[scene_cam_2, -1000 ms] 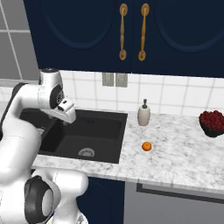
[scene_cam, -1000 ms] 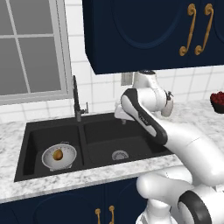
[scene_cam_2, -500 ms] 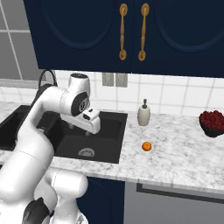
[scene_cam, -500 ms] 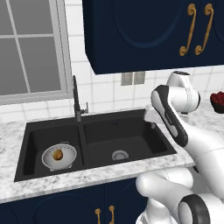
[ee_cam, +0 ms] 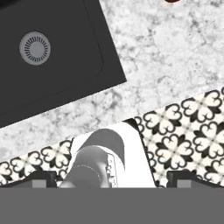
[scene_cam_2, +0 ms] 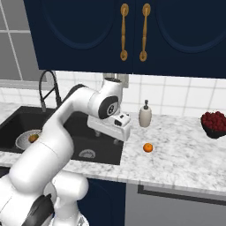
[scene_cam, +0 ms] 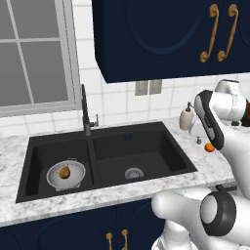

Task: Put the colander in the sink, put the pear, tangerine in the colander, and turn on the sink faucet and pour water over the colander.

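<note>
Gripper (scene_cam_2: pixel 118 140), apparently spread apart and empty, hangs over the tabletop (scene_cam_2: pixel 176 154) near the tangerine (scene_cam_2: pixel 148 147), so with the colander (scene_cam: pixel 65 175) already in the sink (scene_cam: pixel 146 158) holding the pear (scene_cam: pixel 64 172), the tangerine and faucet (scene_cam: pixel 86 111) remain.

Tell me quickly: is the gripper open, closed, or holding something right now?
Gripper: open and empty, fingertips set wide apart, above the counter edge by the sink.
</note>
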